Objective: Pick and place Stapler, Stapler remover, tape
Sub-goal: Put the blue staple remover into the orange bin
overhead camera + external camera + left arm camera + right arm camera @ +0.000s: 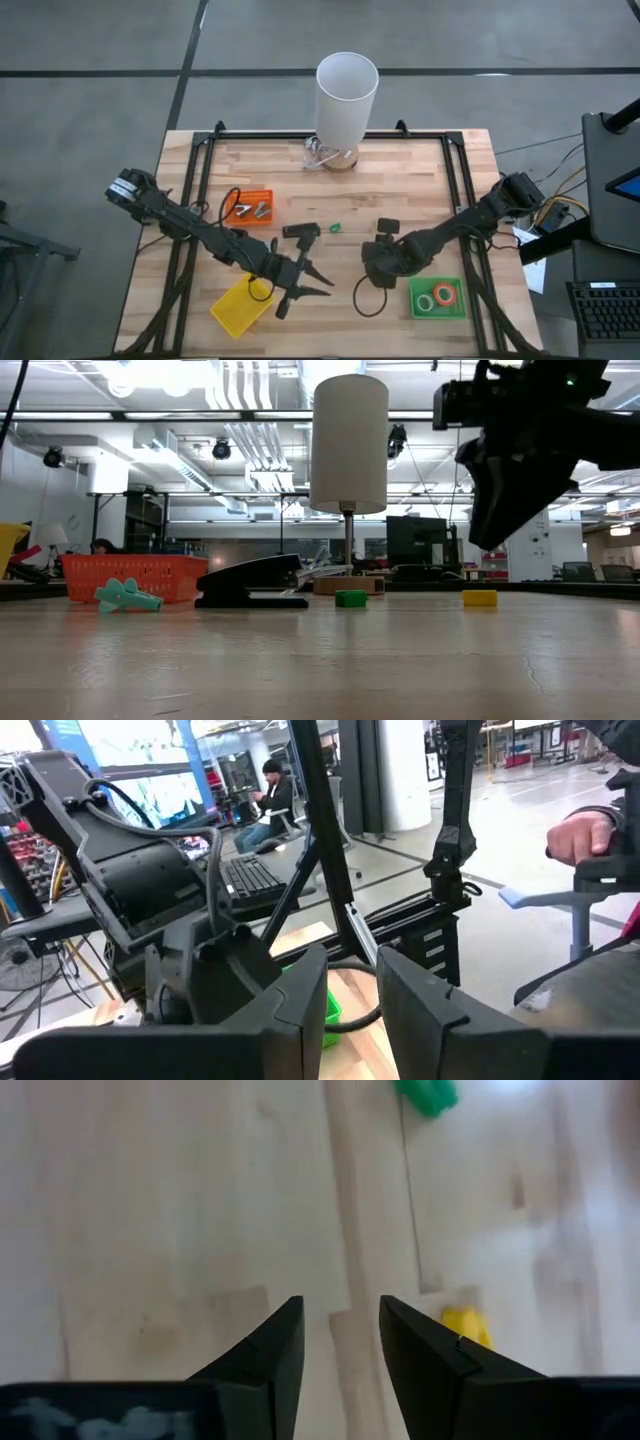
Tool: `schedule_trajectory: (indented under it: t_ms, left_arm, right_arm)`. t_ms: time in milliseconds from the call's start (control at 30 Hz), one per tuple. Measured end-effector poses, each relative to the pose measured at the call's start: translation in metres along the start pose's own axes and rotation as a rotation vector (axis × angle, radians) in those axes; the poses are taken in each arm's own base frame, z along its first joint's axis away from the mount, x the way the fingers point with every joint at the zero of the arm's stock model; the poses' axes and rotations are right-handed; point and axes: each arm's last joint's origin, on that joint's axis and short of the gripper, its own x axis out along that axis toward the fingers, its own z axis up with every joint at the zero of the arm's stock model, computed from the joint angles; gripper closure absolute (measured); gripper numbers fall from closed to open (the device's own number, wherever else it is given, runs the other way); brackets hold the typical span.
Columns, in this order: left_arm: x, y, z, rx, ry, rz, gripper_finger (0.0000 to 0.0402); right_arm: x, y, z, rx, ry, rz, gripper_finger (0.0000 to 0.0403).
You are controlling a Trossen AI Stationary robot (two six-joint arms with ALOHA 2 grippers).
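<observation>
In the high view the black stapler (300, 230) lies flat near the table's middle; the low view shows the stapler (250, 585) too. Two grey staple removers (255, 211) sit in the orange tray (247, 194). An orange-red tape ring (445, 294) and a green tape ring (427, 302) lie in the green tray (437, 312). My left gripper (318, 282) (352, 965) is open beside the yellow tray (235, 312), nearer than the stapler. My right gripper (380, 258) (340, 1310) is open, pointing down over bare wood right of the stapler.
A tall white cylinder (347, 90) stands at the far edge. A small green piece (335, 227) (425, 1094) lies right of the stapler, and a small yellow piece (468, 1325) lies near my right gripper. A black cable loop (368, 297) lies beside the green tray. A person's hand (580, 832) shows beyond the table.
</observation>
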Motion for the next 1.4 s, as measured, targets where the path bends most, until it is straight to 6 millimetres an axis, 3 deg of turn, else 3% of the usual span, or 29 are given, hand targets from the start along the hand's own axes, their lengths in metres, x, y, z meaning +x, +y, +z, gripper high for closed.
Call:
schedule_trajectory:
  t_ms: [167,400,567,800,1000,1267,1400]
  left_arm:
    - [0.000,0.000,0.000,0.000,0.000,0.000,0.0308]
    - [0.000,0.000,0.000,-0.001,0.000,0.000,0.0311]
    - [-0.001,0.000,-0.003,0.002,0.010,-0.002,0.0312]
    - [-0.001,0.000,-0.004,0.002,0.008,0.001,0.0312]
    - [-0.001,0.000,-0.004,0.002,0.012,0.001,0.0312]
    - [-0.002,-0.003,-0.004,-0.002,0.020,-0.007,0.0312]
    - [-0.003,-0.005,-0.005,-0.010,0.044,-0.017,0.0312]
  right_arm:
    - [0.006,-0.011,-0.002,0.001,0.052,0.019,0.0280]
    - [0.013,-0.043,-0.011,0.035,0.122,-0.026,0.0289]
    - [0.020,-0.063,-0.016,0.035,0.129,0.039,0.0293]
    - [0.037,-0.079,-0.021,0.030,0.140,0.023,0.0294]
    - [0.037,-0.080,-0.020,0.040,0.135,0.023,0.0294]
    - [0.022,-0.064,0.008,0.069,-0.047,0.168,0.0294]
    - [0.018,-0.056,0.011,0.038,-0.094,0.187,0.0294]
